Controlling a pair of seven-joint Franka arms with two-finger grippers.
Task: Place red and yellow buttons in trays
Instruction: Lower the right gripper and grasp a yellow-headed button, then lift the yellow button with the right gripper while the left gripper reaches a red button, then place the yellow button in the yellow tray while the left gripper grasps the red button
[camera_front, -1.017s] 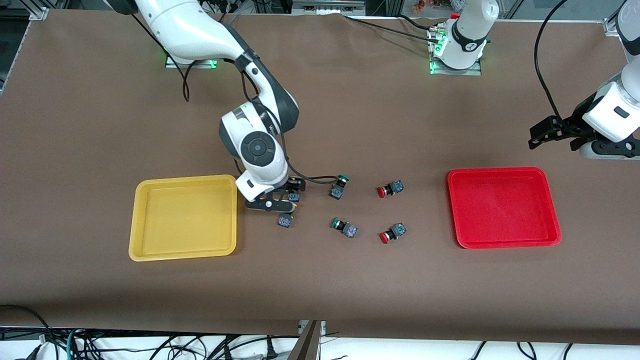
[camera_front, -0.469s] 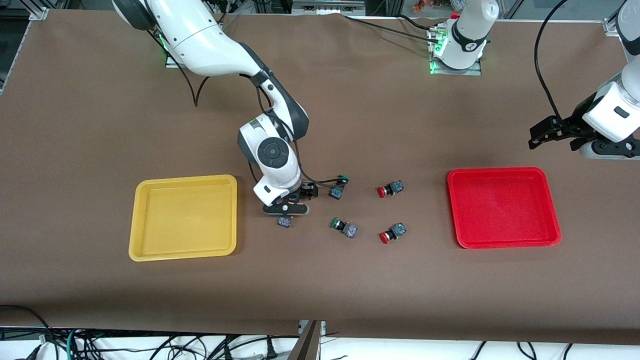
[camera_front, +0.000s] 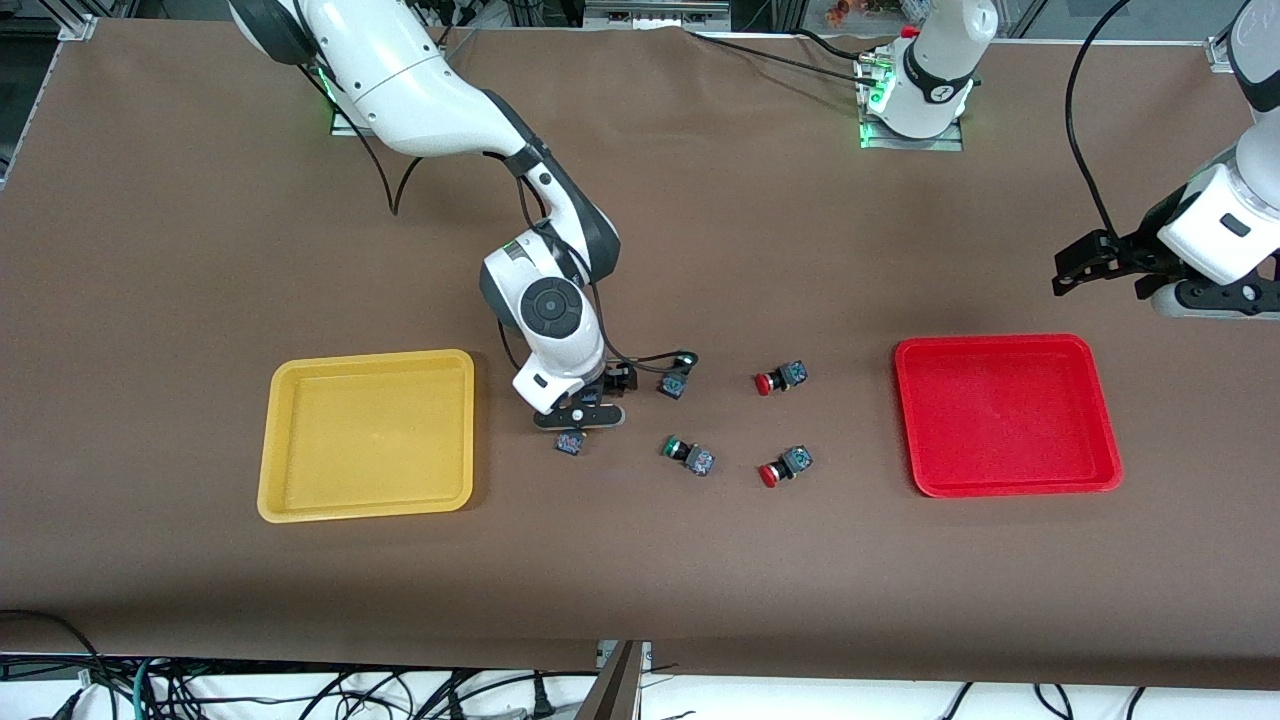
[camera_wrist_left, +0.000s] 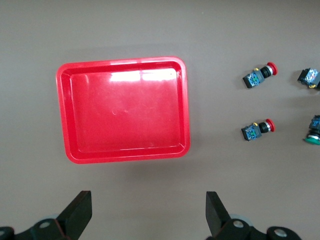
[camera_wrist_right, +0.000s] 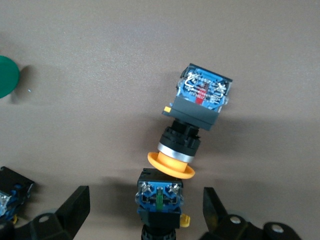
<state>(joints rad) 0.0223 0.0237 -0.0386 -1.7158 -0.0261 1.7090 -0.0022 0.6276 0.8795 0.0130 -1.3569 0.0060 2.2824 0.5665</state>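
Observation:
My right gripper (camera_front: 580, 410) is open and low over two yellow buttons beside the yellow tray (camera_front: 368, 357). In the right wrist view one yellow button (camera_wrist_right: 160, 197) stands between its open fingers (camera_wrist_right: 75, 207), untouched. The second yellow button (camera_wrist_right: 195, 125) lies just past it, its cap against the first one's blue base; it also shows in the front view (camera_front: 570, 442). Two red buttons (camera_front: 780, 378) (camera_front: 785, 466) lie between the green ones and the red tray (camera_front: 1000, 343). My left gripper (camera_front: 1080, 265) waits open in the air beside the red tray (camera_wrist_left: 62, 110), holding nothing.
Two green-capped buttons (camera_front: 678, 372) (camera_front: 688, 455) lie on the brown table between the yellow and red buttons. One green cap (camera_wrist_right: 6, 75) shows in the right wrist view. Both trays hold nothing. The right arm's cable loops over the nearby green button.
My right gripper has moved from the yellow tray's edge a little toward the left arm's end and now straddles one yellow button. The left gripper has barely shifted.

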